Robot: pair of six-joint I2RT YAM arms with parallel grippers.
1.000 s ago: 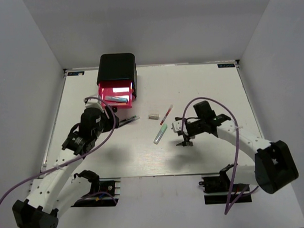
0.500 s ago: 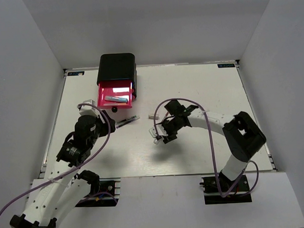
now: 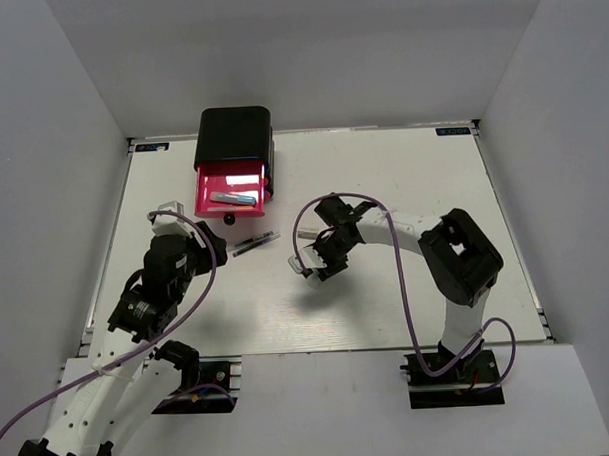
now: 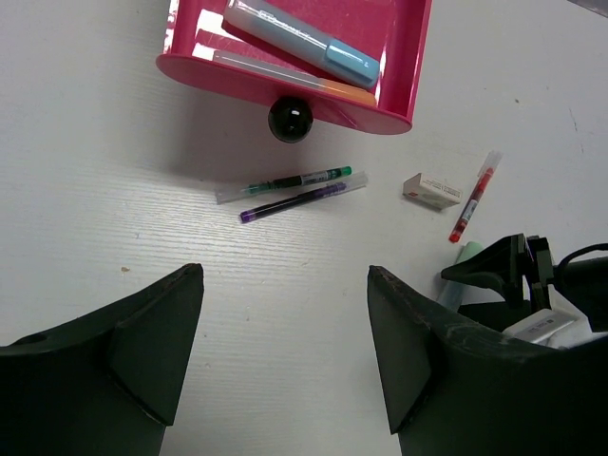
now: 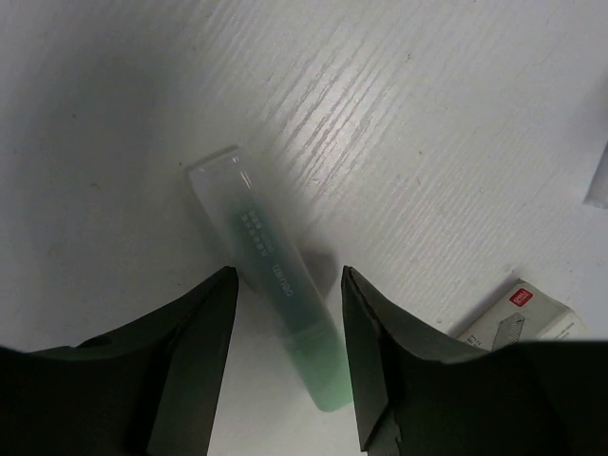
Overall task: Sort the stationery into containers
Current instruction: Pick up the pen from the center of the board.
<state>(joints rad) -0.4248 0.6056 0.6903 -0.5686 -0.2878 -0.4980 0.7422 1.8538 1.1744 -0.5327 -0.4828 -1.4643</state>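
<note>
- cabinet (image 3: 236, 130): black, stands at 11 o'clock on the tabletop (image 3: 413, 174).
- drawer (image 4: 404, 57): pink, pulled out toward 6 o'clock, with a black knob (image 4: 290, 119) on its front.
- drawer contents: a blue marker (image 4: 304, 43) lies across it, and an orange marker (image 4: 328, 88) lies along the front wall.
- green pen (image 4: 299, 180) and purple pen (image 4: 290, 201): side by side on the tabletop, just at 6 o'clock of the knob in the left wrist view.
- eraser (image 4: 429, 190): on the tabletop at 3 o'clock of the two pens, apart from them.
- red-white pen (image 4: 473, 185): just at 3 o'clock of the eraser, not touching it.
- green marker (image 5: 275, 304): flat on the tabletop near its centre. in the right wrist view its clear end points to 11 o'clock and its green end to 5 o'clock.
- right pincer (image 5: 287, 275): low over the green marker, one finger on each side. jaws apart, with a gap showing on the 3 o'clock side, so not clamped.
- left pincer (image 4: 285, 275): above bare tabletop at 9 o'clock of the two pens. jaws wide apart, with nothing between them.
</note>
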